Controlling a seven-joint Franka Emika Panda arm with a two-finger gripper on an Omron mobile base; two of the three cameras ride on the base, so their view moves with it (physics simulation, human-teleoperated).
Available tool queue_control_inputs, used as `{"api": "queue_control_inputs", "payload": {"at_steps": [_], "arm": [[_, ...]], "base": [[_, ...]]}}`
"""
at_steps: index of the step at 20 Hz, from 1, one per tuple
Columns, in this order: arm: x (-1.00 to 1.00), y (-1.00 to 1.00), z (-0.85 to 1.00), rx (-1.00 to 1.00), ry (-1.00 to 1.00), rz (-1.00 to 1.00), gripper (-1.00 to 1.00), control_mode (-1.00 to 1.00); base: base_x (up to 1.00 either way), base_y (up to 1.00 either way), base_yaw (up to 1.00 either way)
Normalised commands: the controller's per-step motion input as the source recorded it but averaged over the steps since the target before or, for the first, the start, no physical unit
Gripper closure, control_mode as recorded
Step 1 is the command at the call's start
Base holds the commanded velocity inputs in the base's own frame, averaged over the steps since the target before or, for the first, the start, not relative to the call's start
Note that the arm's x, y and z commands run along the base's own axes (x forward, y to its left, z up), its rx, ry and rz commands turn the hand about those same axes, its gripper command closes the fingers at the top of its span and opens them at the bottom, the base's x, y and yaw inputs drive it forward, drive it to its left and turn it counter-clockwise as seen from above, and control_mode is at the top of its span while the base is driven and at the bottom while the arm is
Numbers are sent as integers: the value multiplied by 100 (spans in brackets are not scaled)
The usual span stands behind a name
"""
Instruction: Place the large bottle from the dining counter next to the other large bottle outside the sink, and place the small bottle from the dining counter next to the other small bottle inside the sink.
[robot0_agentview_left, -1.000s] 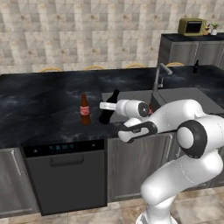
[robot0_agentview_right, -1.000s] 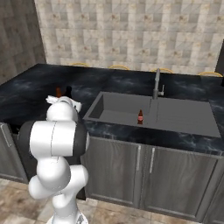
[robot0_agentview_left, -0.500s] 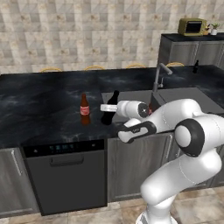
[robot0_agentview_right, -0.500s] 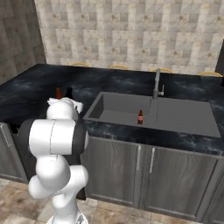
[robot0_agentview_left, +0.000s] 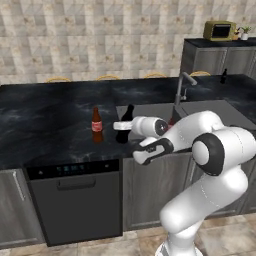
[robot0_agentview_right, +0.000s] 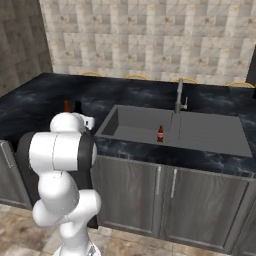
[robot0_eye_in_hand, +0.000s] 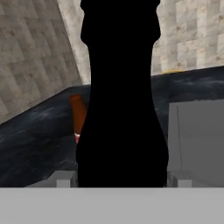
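Observation:
The large bottle (robot0_agentview_left: 128, 114), tall and near-black, is held tilted just above the black counter at the sink's left edge. My gripper (robot0_agentview_left: 121, 127) is shut on its body, with the arm reaching in from the right. In the hand view the large bottle (robot0_eye_in_hand: 120, 109) rises between both fingertips (robot0_eye_in_hand: 64, 180), which press its sides. The other large bottle (robot0_agentview_left: 97, 126), brown with a red label, stands just left of it and shows behind it (robot0_eye_in_hand: 78, 114). Both tops peek over my arm: large bottle (robot0_agentview_right: 78, 106), brown bottle (robot0_agentview_right: 67, 105). The other small bottle (robot0_agentview_right: 160, 134) stands inside the sink (robot0_agentview_right: 210, 135). The small bottle (robot0_agentview_left: 224, 76) stands far back right.
A faucet (robot0_agentview_left: 181, 87) rises behind the sink basin (robot0_agentview_left: 150, 111). A dishwasher front (robot0_agentview_left: 75, 200) sits below the counter under the bottles. A yellow appliance (robot0_agentview_left: 219, 31) stands on a tall cabinet at the back right. Gold stool backs (robot0_agentview_left: 59, 79) line the counter's far side.

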Motion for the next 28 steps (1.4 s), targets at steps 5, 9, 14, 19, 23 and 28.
{"api": "queue_control_inputs", "payload": {"at_steps": [5,9,14,19,23,28], "arm": [[9,17,-41,-4,0,0,100,-100],[1,14,-27,-6,-4,0,100,-100],[0,11,-20,-5,-9,0,100,-100],[12,17,-21,0,-7,0,100,-100],[34,21,-22,0,-1,0,100,-100],[43,15,-16,0,0,0,100,-100]], "base": [[0,0,0],[0,0,0],[0,0,0],[0,0,0],[0,0,0],[0,0,0]]}}
